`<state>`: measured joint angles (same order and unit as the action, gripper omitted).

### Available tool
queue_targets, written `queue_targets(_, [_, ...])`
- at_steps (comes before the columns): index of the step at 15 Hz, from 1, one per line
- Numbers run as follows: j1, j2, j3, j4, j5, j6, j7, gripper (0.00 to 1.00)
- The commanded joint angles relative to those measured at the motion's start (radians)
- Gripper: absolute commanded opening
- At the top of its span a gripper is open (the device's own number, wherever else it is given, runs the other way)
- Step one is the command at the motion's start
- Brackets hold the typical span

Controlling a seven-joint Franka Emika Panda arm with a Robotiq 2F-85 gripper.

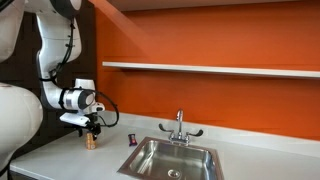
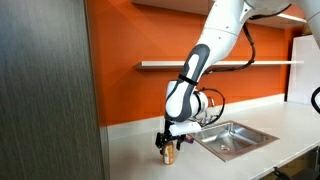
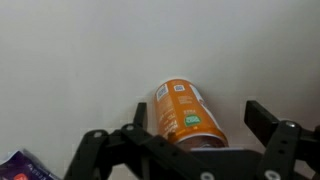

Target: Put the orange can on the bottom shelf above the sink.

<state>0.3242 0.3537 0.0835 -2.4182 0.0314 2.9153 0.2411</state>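
The orange can (image 3: 185, 112) stands on the white counter, seen from above in the wrist view; it also shows in both exterior views (image 1: 89, 142) (image 2: 168, 155). My gripper (image 3: 200, 122) is open, with one finger on each side of the can and a gap on both sides. In both exterior views the gripper (image 1: 93, 128) (image 2: 167, 143) hangs just over the can. The bottom shelf (image 1: 210, 68) (image 2: 220, 64) runs across the orange wall, well above. The sink (image 1: 175, 160) (image 2: 235, 138) is set in the counter beside the can.
A chrome faucet (image 1: 180, 125) stands behind the sink. A tiny dark red object (image 1: 131, 139) sits between the can and the sink. A blue-purple item (image 3: 25, 168) lies at the lower left corner of the wrist view. A dark wood panel (image 2: 45, 90) stands close by.
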Motion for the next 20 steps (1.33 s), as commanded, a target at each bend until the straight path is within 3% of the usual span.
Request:
queue_targets(1, [0.039,0.007,-0.041,-0.004,-0.036,0.056,0.057,1.00])
queue_targets(14, [0.137,0.022,-0.145,0.002,-0.041,0.118,0.093,1.00])
queue_targets(15, [0.139,0.023,-0.148,0.004,-0.039,0.119,0.093,0.75])
queue_targets(16, [0.139,0.025,-0.148,0.005,-0.037,0.120,0.092,0.74])
queue_targets(20, [0.136,0.033,-0.145,0.010,-0.029,0.127,0.091,0.42])
